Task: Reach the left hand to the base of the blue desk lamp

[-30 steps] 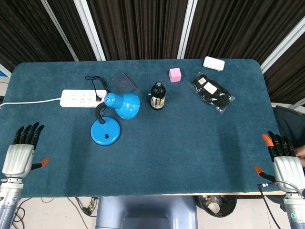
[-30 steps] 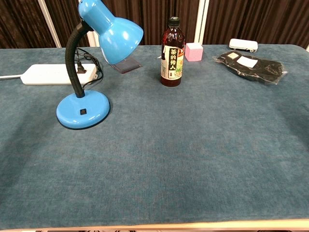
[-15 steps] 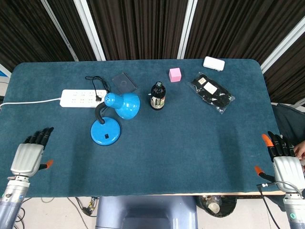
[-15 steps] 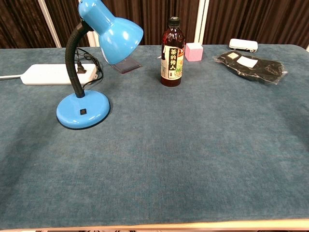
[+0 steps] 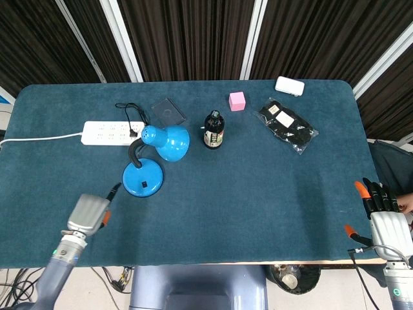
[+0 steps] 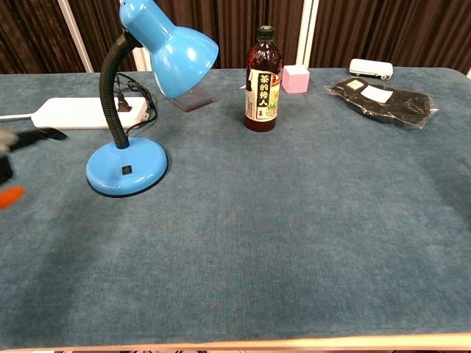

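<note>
The blue desk lamp stands on the left half of the table, its round base (image 5: 142, 177) (image 6: 126, 168) flat on the cloth and its shade (image 5: 169, 142) (image 6: 169, 44) bent over on a black neck. My left hand (image 5: 87, 213) is over the table's front left, only the index finger stretched toward the base and stopping a short way from its near-left rim, holding nothing. In the chest view the left hand (image 6: 15, 158) shows only as a blur at the left edge. My right hand (image 5: 386, 223) hangs open off the front right corner, out of the chest view.
A white power strip (image 5: 110, 133) (image 6: 81, 112) with the lamp's cord lies behind the lamp. A dark bottle (image 5: 214, 130) (image 6: 263, 79), a pink cube (image 5: 237, 101), a dark card (image 5: 169, 111), a black packet (image 5: 288, 126) and a white case (image 5: 289, 85) lie further back.
My left hand has swung from the table's front left corner inward and forward toward the lamp base, and now enters the chest view. The right hand has stayed put.
</note>
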Controlling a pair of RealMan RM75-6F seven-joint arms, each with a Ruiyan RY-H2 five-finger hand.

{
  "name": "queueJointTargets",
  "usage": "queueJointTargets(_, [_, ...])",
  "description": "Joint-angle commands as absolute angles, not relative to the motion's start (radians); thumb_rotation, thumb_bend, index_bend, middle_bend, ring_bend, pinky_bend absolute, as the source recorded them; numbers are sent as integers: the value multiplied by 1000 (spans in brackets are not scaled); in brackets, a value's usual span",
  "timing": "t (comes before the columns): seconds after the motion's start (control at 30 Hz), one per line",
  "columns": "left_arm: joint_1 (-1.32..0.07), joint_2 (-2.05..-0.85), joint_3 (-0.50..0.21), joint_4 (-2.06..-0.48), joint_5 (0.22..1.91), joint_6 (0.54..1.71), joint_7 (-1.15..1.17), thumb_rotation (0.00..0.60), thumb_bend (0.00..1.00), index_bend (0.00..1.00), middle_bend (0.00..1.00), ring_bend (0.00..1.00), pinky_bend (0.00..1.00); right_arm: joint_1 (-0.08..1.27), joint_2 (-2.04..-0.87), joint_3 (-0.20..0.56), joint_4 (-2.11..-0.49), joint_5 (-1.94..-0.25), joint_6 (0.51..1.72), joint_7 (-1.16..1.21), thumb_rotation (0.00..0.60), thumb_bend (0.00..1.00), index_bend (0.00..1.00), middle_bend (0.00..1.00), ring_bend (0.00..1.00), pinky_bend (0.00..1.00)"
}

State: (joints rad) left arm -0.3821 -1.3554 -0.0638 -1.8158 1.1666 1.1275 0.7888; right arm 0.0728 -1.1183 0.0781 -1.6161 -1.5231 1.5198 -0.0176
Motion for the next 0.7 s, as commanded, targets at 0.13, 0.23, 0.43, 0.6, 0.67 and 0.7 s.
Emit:
queueJointTargets(0.13, [-447,-1467,-85,-1790,1045,1118,908,600,509,21,891,863,849,73,-1116,78,-1619,-1521,1517,-12,600,250,0,0,0,0])
queueJointTargets(0.23, [-468,-1495,-94,-1781,996,1123,942,600,510,21,891,863,849,74,-1116,77,-1621,-1523,1515,-9,600,250,0,0,0,0])
queueJointTargets(0.43, [-503,-1531,-99,-1754,924,1129,977,600,510,21,891,863,849,75,-1114,78,-1625,-1518,1509,-4,600,250,0,0,0,0])
queueJointTargets(0.6, [-524,-1545,-93,-1738,900,1131,989,600,511,21,891,863,849,75,-1112,78,-1628,-1515,1509,-2,600,250,0,0,0,0])
queueJointTargets(0.67, [-534,-1554,-94,-1728,888,1132,987,600,511,21,891,863,849,75,-1112,79,-1630,-1515,1508,-2,600,250,0,0,0,0])
queueJointTargets(0.7, [-539,-1558,-94,-1722,884,1133,987,600,511,22,891,863,849,75,-1112,79,-1630,-1514,1508,-2,600,250,0,0,0,0])
